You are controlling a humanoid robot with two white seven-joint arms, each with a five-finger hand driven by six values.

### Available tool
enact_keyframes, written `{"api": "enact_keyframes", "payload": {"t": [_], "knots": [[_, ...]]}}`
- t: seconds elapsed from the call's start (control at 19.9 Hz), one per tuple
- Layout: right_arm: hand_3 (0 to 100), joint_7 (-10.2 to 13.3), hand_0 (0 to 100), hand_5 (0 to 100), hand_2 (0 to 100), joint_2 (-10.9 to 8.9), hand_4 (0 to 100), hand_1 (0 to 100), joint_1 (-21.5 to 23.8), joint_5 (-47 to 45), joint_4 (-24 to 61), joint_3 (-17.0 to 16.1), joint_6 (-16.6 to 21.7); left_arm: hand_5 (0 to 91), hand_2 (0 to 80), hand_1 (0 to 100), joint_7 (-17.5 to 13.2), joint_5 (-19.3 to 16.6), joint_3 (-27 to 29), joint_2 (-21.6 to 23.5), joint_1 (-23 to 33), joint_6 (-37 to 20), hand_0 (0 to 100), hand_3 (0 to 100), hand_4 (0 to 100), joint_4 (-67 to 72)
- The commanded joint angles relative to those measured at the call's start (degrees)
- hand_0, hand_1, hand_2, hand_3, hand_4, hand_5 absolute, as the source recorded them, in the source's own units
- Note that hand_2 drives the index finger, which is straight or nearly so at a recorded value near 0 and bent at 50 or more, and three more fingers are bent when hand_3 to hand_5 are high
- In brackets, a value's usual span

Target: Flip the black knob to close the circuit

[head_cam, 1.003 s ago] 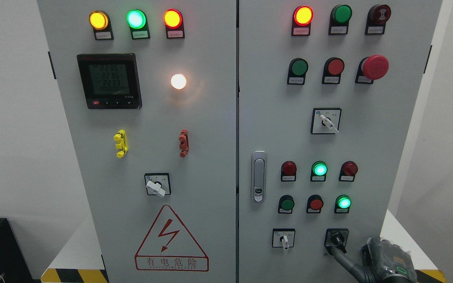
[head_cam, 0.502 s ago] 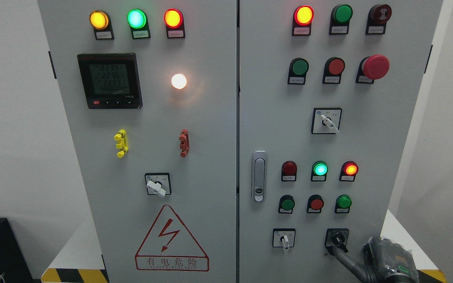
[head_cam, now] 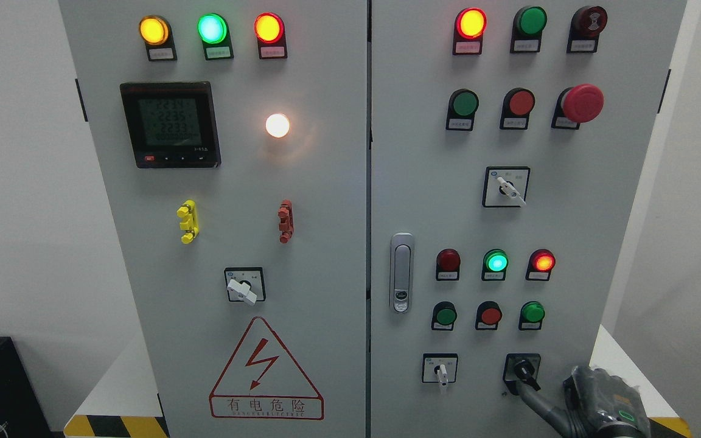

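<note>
Head view: black knob (head_cam: pixel 524 367) (small, rigid, likely stiff detent) is touched at its pointer by right hand (head_cam: pixel 600 398); finger closure cannot be told.

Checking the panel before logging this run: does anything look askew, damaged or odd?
Nothing looks damaged. The black knob points down-right, with the right robot hand beside it; whether a finger touches it is unclear. The white selector handle also sits tilted.

Meter (head_cam: pixel 170 125) lit; red mushroom button (head_cam: pixel 583 103); hazard triangle (head_cam: pixel 265 370).
</note>
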State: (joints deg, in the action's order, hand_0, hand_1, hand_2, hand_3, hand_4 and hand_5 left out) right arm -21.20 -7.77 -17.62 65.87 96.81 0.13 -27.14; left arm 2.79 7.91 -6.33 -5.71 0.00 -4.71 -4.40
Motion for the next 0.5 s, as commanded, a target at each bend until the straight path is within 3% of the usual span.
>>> {"api": "enact_keyframes", "payload": {"t": [0.0,0.45], "knots": [[100,0.3,0,94,89,-0.58,92,3,0.0,-0.1,0.2,-0.2,-0.1,0.0,0.0,56,0.0,0.0,0.0,0.0,1.2,0.1,12,0,0,0.0],[100,0.3,0,94,88,-1.02,92,3,0.1,-0.3,0.3,-0.7,0.0,0.0,0.0,56,0.0,0.0,0.0,0.0,1.2,0.1,12,0,0,0.0]]}}
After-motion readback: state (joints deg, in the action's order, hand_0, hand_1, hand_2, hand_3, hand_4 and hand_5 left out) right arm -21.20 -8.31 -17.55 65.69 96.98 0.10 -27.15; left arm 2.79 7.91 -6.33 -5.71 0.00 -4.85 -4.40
